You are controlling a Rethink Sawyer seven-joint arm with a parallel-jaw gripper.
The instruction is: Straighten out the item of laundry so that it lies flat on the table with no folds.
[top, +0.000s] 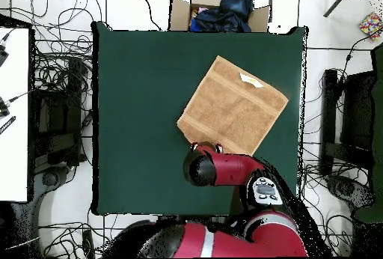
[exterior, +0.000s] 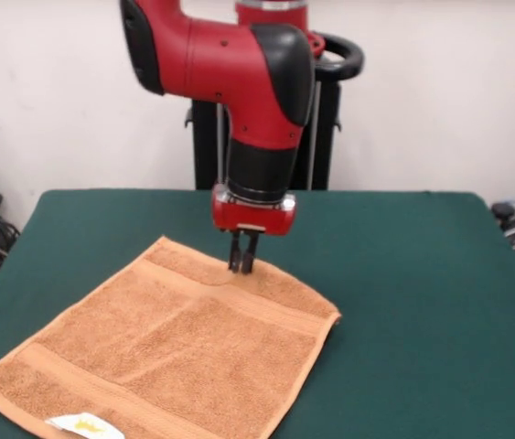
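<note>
The orange-tan towel (exterior: 170, 352) lies spread on the dark green table (exterior: 422, 274), left of the middle in the front view, with its corners pointing outward like a diamond. Its white tag (exterior: 81, 425) is at the near edge. Woven bands run along the far and near edges. My gripper (exterior: 242, 263) comes straight down onto the towel's far band, its fingers drawn close together on a small pinch of the fabric. In the overhead view the towel (top: 232, 106) lies right of centre with its tag (top: 250, 81) on the side away from the robot, and the arm's wrist (top: 206, 168) hides the gripper.
The arm's red and black body (exterior: 257, 101) hangs over the table's far middle. A cardboard box with dark cloth (top: 221, 9) stands off the table's far edge in the overhead view. Cables lie on the floor around the table.
</note>
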